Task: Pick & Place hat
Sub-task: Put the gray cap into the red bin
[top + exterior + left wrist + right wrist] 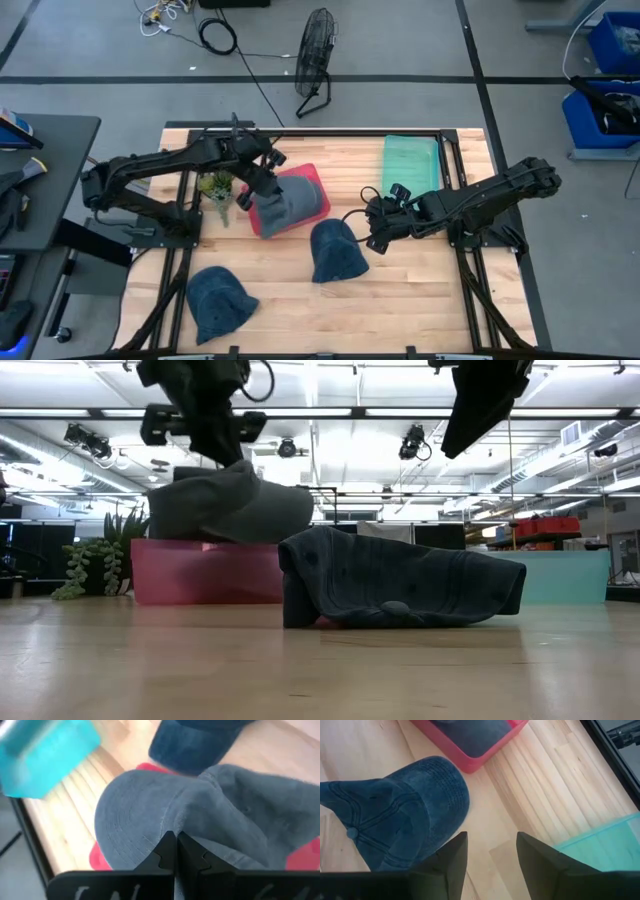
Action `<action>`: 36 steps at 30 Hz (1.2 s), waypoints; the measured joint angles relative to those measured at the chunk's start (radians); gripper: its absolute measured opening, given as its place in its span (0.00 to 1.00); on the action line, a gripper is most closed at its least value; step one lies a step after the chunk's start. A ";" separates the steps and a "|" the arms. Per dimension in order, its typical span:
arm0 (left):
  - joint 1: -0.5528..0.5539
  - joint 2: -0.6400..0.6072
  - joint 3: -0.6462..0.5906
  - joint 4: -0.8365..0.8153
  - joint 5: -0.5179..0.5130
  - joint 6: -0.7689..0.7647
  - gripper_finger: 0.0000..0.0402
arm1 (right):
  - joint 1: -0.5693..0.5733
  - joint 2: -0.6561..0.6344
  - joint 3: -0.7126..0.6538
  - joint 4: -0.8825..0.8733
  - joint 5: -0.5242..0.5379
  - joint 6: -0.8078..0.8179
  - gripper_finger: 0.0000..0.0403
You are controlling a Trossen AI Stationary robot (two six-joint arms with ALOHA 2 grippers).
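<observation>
A grey hat (pixel 288 200) lies in a pink bin (pixel 312 176) at the table's middle, bulging above the bin's rim (pixel 200 570) in the low view. My left gripper (pixel 260 186) is above the hat's left part and shut on it. A dark blue hat (pixel 336 252) rests crown up on the wood to the right of the bin. My right gripper (pixel 490 854) hangs open above the table, just right of this blue hat (pixel 395 827), touching nothing. A second blue hat (pixel 220 300) lies near the table's near left corner. My left gripper pinches a raised fold of the grey hat's cloth (pixel 172 822) between its two fingers (pixel 165 851), coming from above and pointing down. The cloth rises in a peak (pixel 232 468) to the fingers, and the hat's body (pixel 230 510) sits on the pink bin.
A teal bin (pixel 410 165) stands at the far right of the table. A small green plant (pixel 215 186) stands just left of the pink bin, close to my left arm. Bare wood lies along the near edge, between and right of the two blue hats.
</observation>
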 joint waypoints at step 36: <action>0.012 0.186 -0.013 0.058 -0.205 -0.509 0.31 | 0.000 0.000 -0.001 0.019 0.018 0.000 0.43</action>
